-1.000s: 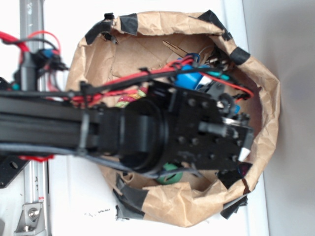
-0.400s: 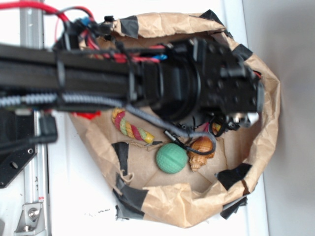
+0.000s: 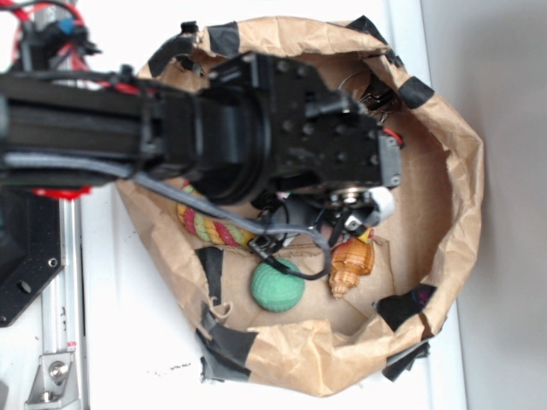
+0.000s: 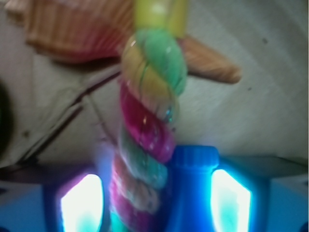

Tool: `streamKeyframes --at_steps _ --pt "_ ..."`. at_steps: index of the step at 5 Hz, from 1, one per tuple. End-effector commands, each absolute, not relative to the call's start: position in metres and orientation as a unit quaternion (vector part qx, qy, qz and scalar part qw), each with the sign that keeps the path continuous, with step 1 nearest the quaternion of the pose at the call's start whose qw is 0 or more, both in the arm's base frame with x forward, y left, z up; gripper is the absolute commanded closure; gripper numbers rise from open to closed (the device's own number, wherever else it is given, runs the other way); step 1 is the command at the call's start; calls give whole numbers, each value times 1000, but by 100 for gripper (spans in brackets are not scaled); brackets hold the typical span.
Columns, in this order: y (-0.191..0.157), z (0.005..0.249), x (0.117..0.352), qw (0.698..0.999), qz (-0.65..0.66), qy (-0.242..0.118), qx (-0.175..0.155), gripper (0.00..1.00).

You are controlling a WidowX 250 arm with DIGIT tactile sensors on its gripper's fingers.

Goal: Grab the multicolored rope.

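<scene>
Arm (image 3: 128, 128) stretched over paper bag (image 3: 453, 171); hand (image 4: 154, 203) astride multicolored rope (image 4: 149, 135), grip state unclear.

**Even light outside, blur and glare at the wrist**

The exterior view is bright and evenly lit, the white table (image 3: 128, 359) nearly washed out; the dark arm (image 3: 102, 128) is soft and shades the bag's (image 3: 461, 171) floor. The wrist view is blurred throughout; the rope (image 4: 147, 145) smears, and two patches glare white-cyan at the bottom.

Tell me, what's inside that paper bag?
In the bag: a rope, green ball and orange shell. The arm covers some of the rest, though the wrist view shows a blue bottle.
</scene>
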State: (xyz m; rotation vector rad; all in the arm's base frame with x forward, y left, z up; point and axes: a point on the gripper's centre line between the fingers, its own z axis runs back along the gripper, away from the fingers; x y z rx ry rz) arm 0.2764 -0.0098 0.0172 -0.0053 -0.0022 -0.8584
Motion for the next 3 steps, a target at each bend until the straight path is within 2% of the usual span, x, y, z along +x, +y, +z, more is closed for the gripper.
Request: streamKeyframes --at_steps 1,2,3 --pt "-32 12 277 893 -449 -3 18 100" --pt "-33 25 279 895 -446 -7 23 100" --pt "-30 63 287 899 -436 -48 8 0"
